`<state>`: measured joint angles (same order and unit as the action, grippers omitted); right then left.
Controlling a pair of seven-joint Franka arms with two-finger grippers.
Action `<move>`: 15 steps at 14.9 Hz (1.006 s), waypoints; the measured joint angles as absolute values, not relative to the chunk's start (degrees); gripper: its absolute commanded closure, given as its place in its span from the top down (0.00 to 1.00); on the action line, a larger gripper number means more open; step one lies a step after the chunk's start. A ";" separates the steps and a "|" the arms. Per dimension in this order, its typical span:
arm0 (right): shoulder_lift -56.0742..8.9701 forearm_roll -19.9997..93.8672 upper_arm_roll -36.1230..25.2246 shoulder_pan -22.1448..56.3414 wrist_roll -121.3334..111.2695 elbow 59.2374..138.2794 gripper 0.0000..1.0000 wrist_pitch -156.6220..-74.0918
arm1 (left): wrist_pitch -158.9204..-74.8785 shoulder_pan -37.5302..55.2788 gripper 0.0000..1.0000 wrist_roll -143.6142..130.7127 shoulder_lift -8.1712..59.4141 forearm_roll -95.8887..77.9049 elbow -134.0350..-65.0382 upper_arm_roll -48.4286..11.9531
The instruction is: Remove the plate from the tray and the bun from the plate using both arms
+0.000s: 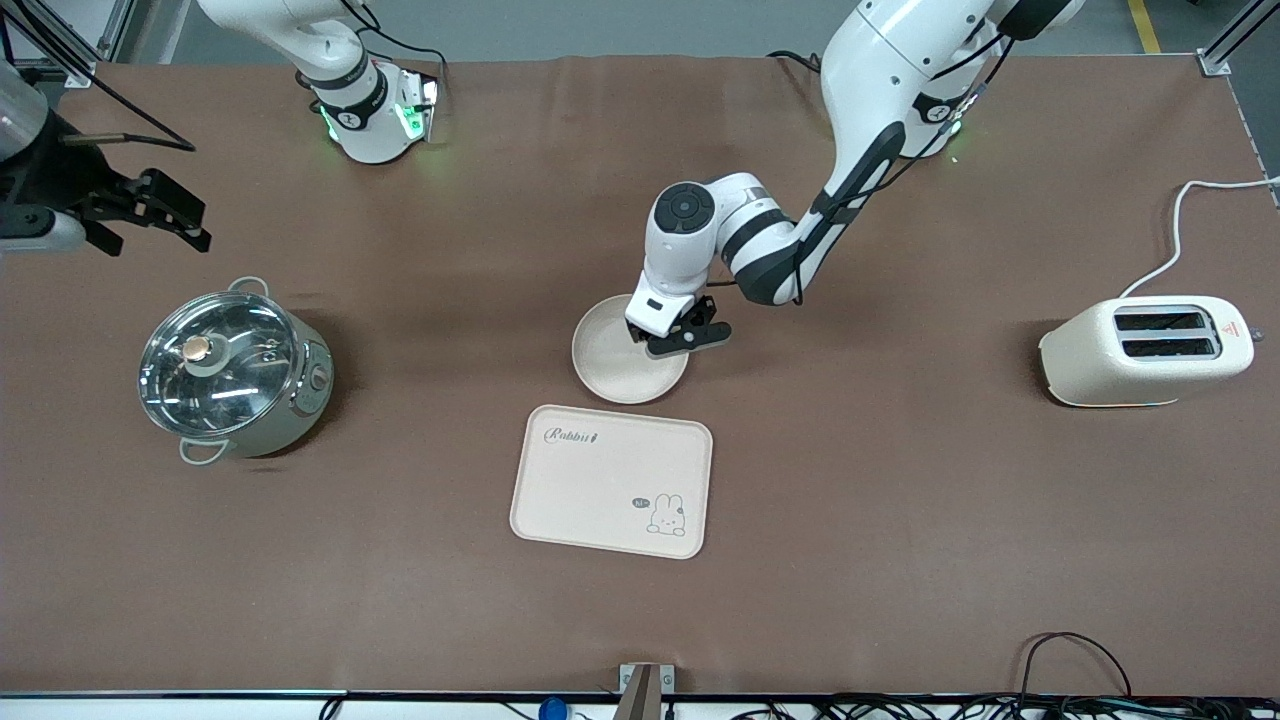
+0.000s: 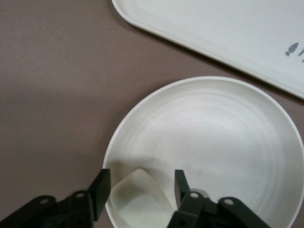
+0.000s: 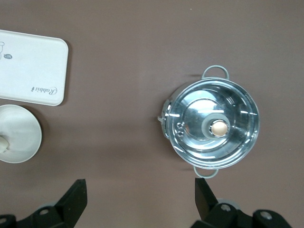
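The plate [image 1: 612, 362], a round, shallow, matte cream dish with a raised rim and faint concentric rings, sits near the middle of the brown cloth-covered table [image 1: 900, 560], just beside the tray [image 1: 612, 480] and farther from the front camera than it. The tray is a smooth cream rectangle with rounded corners, a script logo and a small rabbit drawing. The left gripper [image 2: 141, 190] is down at the plate's rim, its black fingers [image 2: 100, 192] apart on either side of the bun [image 2: 138, 198], a pale, blocky lump with rounded corners resting in the plate by the rim; whether the fingers touch it I cannot tell. The right gripper [image 3: 141, 202] is moving through the air near the table's edge at the right arm's end, fingers spread wide, over bare cloth beside the pot [image 1: 236, 374], a round pale-green cooker with loop handles and a shiny glass lid with a coppery knob. A glossy cream toaster [image 1: 1146, 351] with two slots stands near the edge at the left arm's end.
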<state>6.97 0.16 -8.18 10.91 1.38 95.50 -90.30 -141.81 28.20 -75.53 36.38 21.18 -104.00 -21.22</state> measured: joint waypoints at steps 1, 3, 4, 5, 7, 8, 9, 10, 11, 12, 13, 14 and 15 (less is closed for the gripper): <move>7.20 0.16 -7.73 9.14 -0.03 95.42 1.00 -89.88 | -141.82 28.19 0.31 -75.54 36.38 21.18 -103.98 -21.21; 7.47 0.17 -5.80 4.94 -3.40 95.42 1.00 -89.29 | -141.82 28.16 0.26 -75.55 36.38 21.18 -103.97 -21.19; 7.47 0.18 -4.99 3.33 -4.80 95.42 1.00 -89.12 | -141.81 28.15 0.16 -75.55 36.38 21.18 -103.97 -21.17; 7.46 0.19 -4.47 2.26 -5.56 95.48 1.00 -89.07 | -141.81 28.15 0.08 -75.56 36.38 21.18 -103.97 -21.16; 7.37 0.19 -3.04 0.29 -6.03 95.95 1.00 -89.08 | -141.81 28.15 0.00 -75.57 36.38 21.18 -103.97 -21.16; 7.23 0.19 -1.55 -1.32 -6.08 96.10 1.00 -89.13 | -141.81 28.21 0.00 -75.57 36.38 21.18 -103.98 -21.16; 7.11 0.20 -0.09 -2.71 -6.11 96.22 1.00 -89.16 | -141.80 28.25 0.00 -75.57 36.38 21.18 -103.98 -21.17; 7.06 0.20 0.82 -3.49 -6.11 96.33 1.00 -89.18 | -141.79 28.25 0.00 -75.57 36.38 21.18 -103.97 -21.17; 7.06 0.20 1.24 -3.82 -6.11 96.42 1.00 -89.17 | -141.79 28.23 0.00 -75.61 36.38 21.18 -103.93 -21.17; 7.06 0.20 1.37 -3.93 -6.11 96.49 1.00 -89.15 | -141.79 28.19 0.00 -75.75 36.38 21.18 -103.80 -21.17; 7.06 0.20 1.41 -3.98 -6.11 96.57 1.00 -89.07 | -141.78 28.12 0.00 -75.90 36.36 21.18 -103.57 -21.17; 7.06 0.20 1.43 -4.00 -6.11 96.64 1.00 -88.78 | -141.74 27.97 0.00 -75.97 36.28 21.18 -103.34 -21.17; 7.06 0.20 1.44 -4.01 -6.11 96.69 1.00 -88.22 | -141.36 27.80 0.00 -75.97 36.06 21.18 -103.09 -21.17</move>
<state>7.06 0.20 1.44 -4.01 -6.11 96.69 -88.22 -141.36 27.80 -75.97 36.06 21.18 -103.09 -21.17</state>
